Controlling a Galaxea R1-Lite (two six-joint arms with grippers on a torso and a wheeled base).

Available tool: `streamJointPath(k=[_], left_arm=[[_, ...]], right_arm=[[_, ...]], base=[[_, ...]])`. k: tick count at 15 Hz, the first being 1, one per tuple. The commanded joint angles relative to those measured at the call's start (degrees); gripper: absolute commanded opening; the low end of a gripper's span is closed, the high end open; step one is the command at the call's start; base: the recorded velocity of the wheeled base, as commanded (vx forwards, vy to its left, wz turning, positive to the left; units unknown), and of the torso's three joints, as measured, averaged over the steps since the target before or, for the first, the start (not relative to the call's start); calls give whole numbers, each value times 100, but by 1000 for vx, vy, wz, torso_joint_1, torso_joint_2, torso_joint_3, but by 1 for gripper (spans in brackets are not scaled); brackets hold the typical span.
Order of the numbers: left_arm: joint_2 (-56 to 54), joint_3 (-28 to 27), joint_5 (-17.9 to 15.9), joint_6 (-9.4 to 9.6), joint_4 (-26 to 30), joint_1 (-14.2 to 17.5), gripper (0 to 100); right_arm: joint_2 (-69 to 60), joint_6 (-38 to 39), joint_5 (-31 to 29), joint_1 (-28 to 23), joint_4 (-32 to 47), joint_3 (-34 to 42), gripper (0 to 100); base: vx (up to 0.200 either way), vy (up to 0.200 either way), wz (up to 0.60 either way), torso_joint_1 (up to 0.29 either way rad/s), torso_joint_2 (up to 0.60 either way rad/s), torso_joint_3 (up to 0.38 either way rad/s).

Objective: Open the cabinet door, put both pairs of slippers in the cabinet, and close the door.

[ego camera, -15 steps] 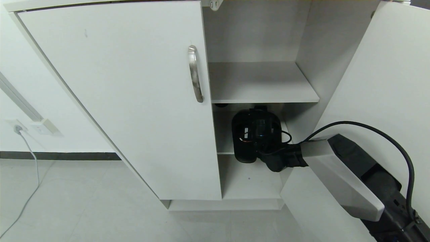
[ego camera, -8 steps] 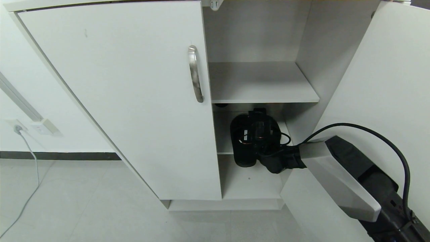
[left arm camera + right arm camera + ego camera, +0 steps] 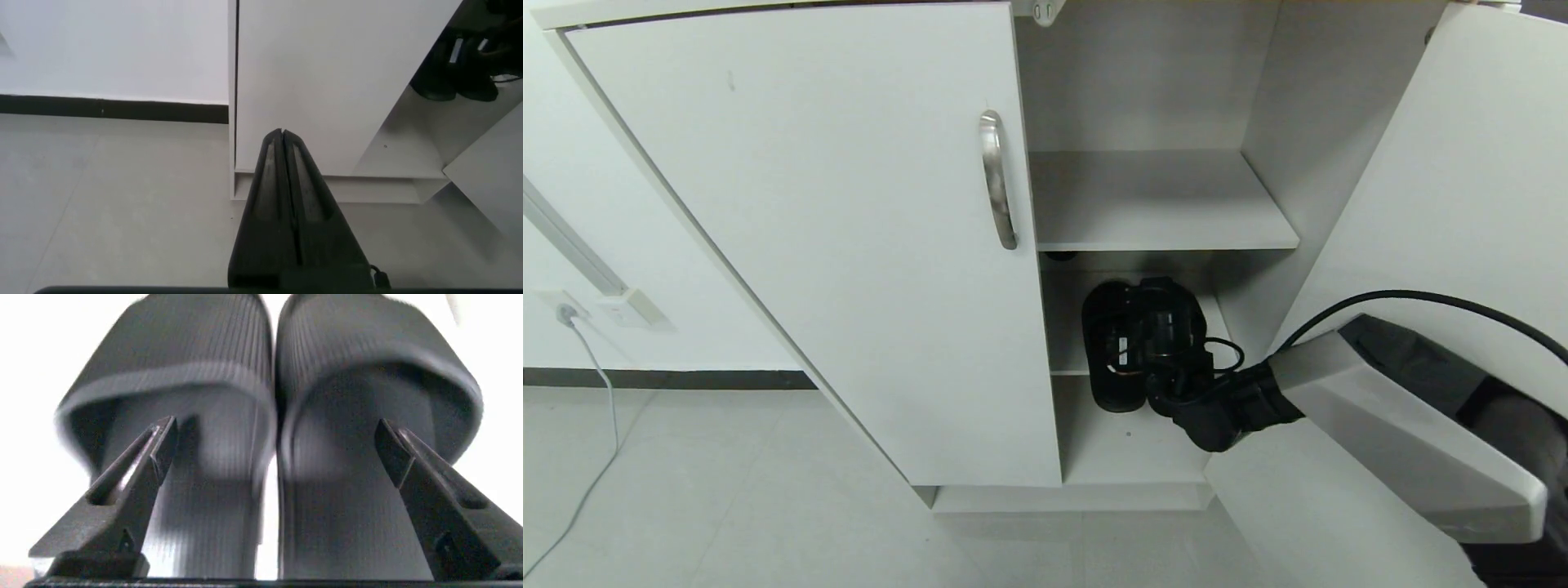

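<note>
so the cabinet (image 3: 1143, 73) is standing with its right door (image 3: 1462, 204) swung wide open, while the left door (image 3: 809, 229) is sitting shut with its metal handle (image 3: 996, 180) running down the inner edge. A pair of black slippers (image 3: 1115, 351) is lying side by side inside, at the level of the lower shelf (image 3: 1063, 335), with the near ends poking out past its front edge; can't tell if they're fully resting on it. The upper shelf (image 3: 1152, 200) is sitting above them. The right arm is reaching in from the right, and the right pincer (image 3: 1156, 322) is hovering right at the slippers. From the wrist camera its pincer (image 3: 275, 431) is spread wide, one finger (image 3: 151, 457) showing in front of each slipper's outer side, and the slippers (image 3: 359, 392) are pointing away from it, touching each other. It's not clamping anything as far as I'm seeing. The left pincer (image 3: 282, 139) is hanging low over the tiled floor (image 3: 106, 204) in front of the closed door, fingers pressed together and holding nothing. Off to the left a wall socket (image 3: 564, 309) is sitting with a grey cable (image 3: 596, 457) trailing down to the floor
</note>
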Motion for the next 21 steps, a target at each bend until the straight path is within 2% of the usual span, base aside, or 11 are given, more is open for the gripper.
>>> streamJointPath(k=[1, 2, 3, 4, 5, 7, 11, 21], left_arm=[[9, 1, 1, -10, -1, 1, 0], [9, 1, 1, -10, -1, 1, 0], [9, 1, 1, -10, -1, 1, 0], [9, 1, 1, -10, -1, 1, 0], [9, 1, 1, -10, -1, 1, 0], [9, 1, -25, -10, -1, 1, 0], [9, 1, -25, -10, -1, 1, 0], [9, 1, -34, -10, -1, 1, 0]], right_arm=[[-1166, -10, -12, 381, -684, 1664, 100], [-1430, -19, -3, 521, -1027, 2252, 100], [-1447, -19, -3, 530, -1044, 2288, 100], [-1816, -19, -3, 732, -1378, 3061, 100], [-2054, -1, 14, 873, -1519, 3448, 100], [-2238, 25, 14, 1058, -1642, 3747, 100], [-2212, 34, 14, 1137, -1651, 3764, 100], [-2212, 34, 23, 1172, -1668, 3799, 100]], base=[[0, 0, 0, 0, 0, 0], [0, 0, 0, 0, 0, 0], [0, 0, 0, 0, 0, 0], [0, 0, 0, 0, 0, 0], [0, 0, 0, 0, 0, 0], [-200, 0, 0, 0, 0, 2], [-200, 0, 0, 4, 2, 5], [0, 0, 0, 0, 0, 0]])
